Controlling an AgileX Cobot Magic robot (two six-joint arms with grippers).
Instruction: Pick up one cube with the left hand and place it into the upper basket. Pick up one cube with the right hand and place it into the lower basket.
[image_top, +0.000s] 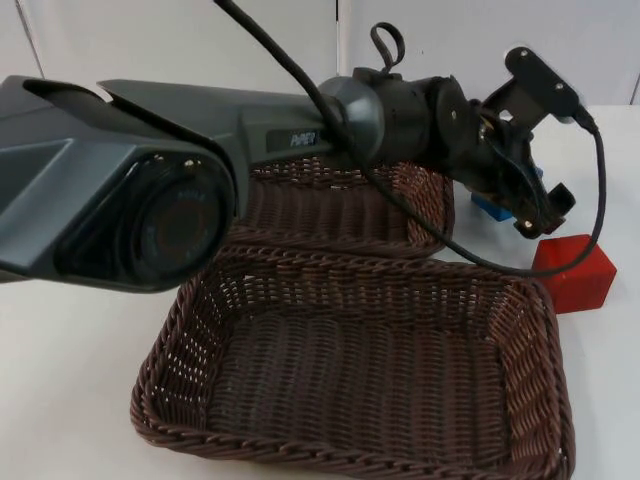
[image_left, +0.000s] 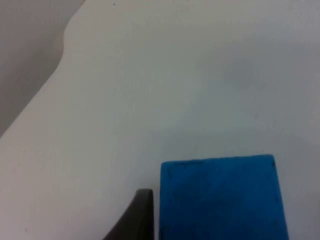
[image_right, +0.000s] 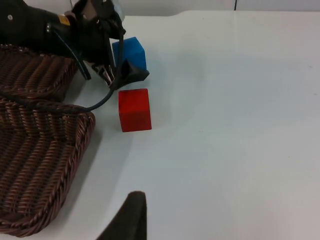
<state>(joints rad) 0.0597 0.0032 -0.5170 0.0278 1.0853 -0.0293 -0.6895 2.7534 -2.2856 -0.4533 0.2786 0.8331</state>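
Two brown wicker baskets are seen on the white worktop (image_top: 60, 380) in the top view: the upper basket (image_top: 340, 205) at about 12 o'clock of the picture's middle and the lower basket (image_top: 360, 370) at 6 o'clock, their rims touching or nearly so. The left arm is stretched across the upper basket, and the left claw (image_top: 540, 205) is lowered at 2 o'clock, just past that basket's right rim. A blue cube (image_top: 490, 207) is seen right at this claw; in the left wrist view the blue cube (image_left: 222, 197) stands on the worktop just beside one black fingertip (image_left: 137, 220). The claw is spread, not closed on the cube. A red cube (image_top: 573, 272) stands at 3 o'clock, near the lower basket's far right corner and just beside the blue one. In the right wrist view the right claw's fingertip (image_right: 127, 217) is seen above bare worktop near the lower basket (image_right: 35, 165); the claw is open.
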